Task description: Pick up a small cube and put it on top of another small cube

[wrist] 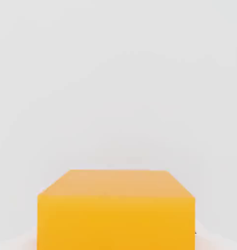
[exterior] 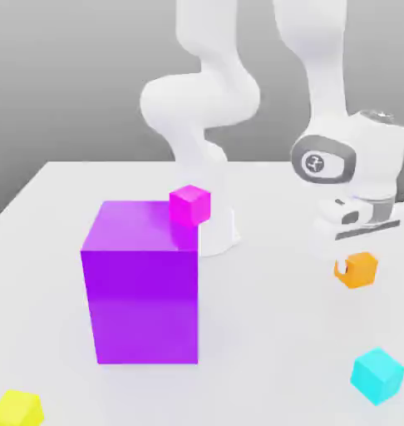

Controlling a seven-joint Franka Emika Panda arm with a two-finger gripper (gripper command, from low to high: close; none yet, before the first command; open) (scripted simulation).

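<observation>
Hand [exterior: 356,265] closed on orange cube [exterior: 357,270], fingers clamped at its sides; cube directly beneath hand, at exterior view's right. In hand view orange cube [wrist: 115,210] sits close under camera, pale bench [wrist: 115,73] behind. Outward: cyan cube [exterior: 377,375] nearer camera, on bench [exterior: 272,349]. Magenta cube [exterior: 190,205] well apart toward exterior view's left, on top of big purple block [exterior: 141,283], at its right edge. Yellow cube [exterior: 18,408] at near-left corner. No containers.

orange small cube [exterior: 357,270], magenta cube [exterior: 190,205], purple block [exterior: 140,283]
</observation>
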